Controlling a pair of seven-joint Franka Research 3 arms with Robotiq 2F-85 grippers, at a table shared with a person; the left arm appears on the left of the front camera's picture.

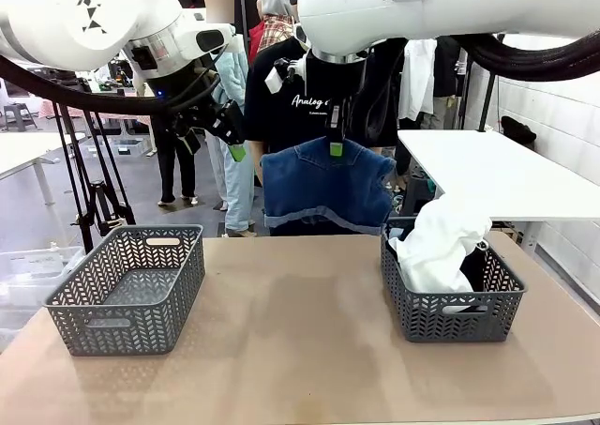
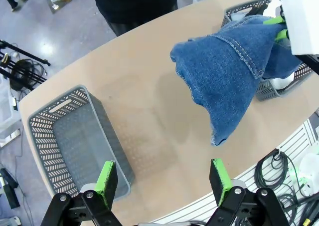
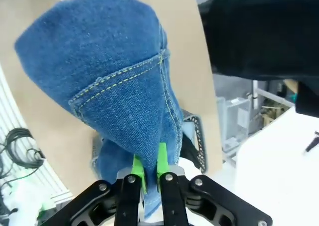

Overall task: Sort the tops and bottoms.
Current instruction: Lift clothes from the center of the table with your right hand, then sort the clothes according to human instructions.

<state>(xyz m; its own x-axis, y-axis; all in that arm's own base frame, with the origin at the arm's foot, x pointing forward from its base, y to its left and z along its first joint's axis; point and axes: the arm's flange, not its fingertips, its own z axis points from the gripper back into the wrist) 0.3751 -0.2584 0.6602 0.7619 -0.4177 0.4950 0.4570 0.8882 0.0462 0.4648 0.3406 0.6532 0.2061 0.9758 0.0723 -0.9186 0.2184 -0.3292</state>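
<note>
So the right gripper (image 1: 335, 147) is pinched tight on the waistband of the denim shorts (image 1: 325, 192), dangling them in the upper middle of the front view, above the far edge of the worktop (image 1: 291, 350). Looks like it's mid-carry: shorts lifted clear of the right-hand basket (image 1: 450, 311), where a white top (image 1: 439, 242) is still heaped at the frame's right. My guess is the next move is swinging them over to the empty basket (image 1: 127, 289) at lower left and letting go over it. The left gripper (image 2: 163, 178) hangs spread wide, holding nothing. The shorts droop in soft folds, with yellow stitching and a cuffed hem.
</note>
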